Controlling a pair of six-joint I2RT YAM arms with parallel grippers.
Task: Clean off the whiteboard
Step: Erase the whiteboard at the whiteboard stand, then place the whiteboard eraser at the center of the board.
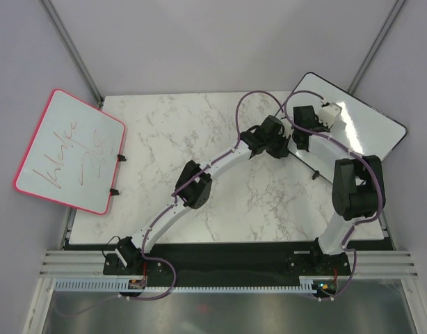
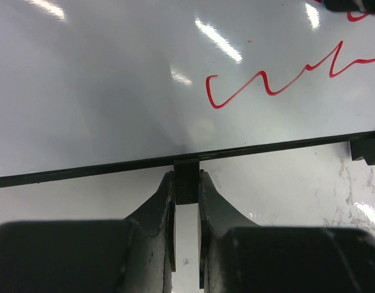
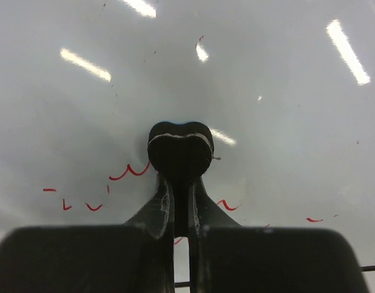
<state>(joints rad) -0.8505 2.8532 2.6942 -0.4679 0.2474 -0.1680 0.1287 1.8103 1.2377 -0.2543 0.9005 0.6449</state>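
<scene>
**What the three views kept out of sight around the whiteboard**

From above, both arms covered the near-left end of the whiteboard (image 1: 370, 132), glare left any writing on it too faint to tell, and the script on the pink-framed board (image 1: 71, 149) far to its left was too small to read. In the left wrist view the red handwriting (image 2: 279, 76) ran off the right and top edges, and the left gripper (image 2: 186, 183) hid the lower end of the small black tab (image 2: 186, 168) on the whiteboard's frame. In the right wrist view the right gripper (image 3: 180, 183) clamped a dark rounded piece (image 3: 180, 146) that could not be identified. It covered part of the red strokes (image 3: 129, 171), and the whiteboard's edges lay mostly outside the picture.
</scene>
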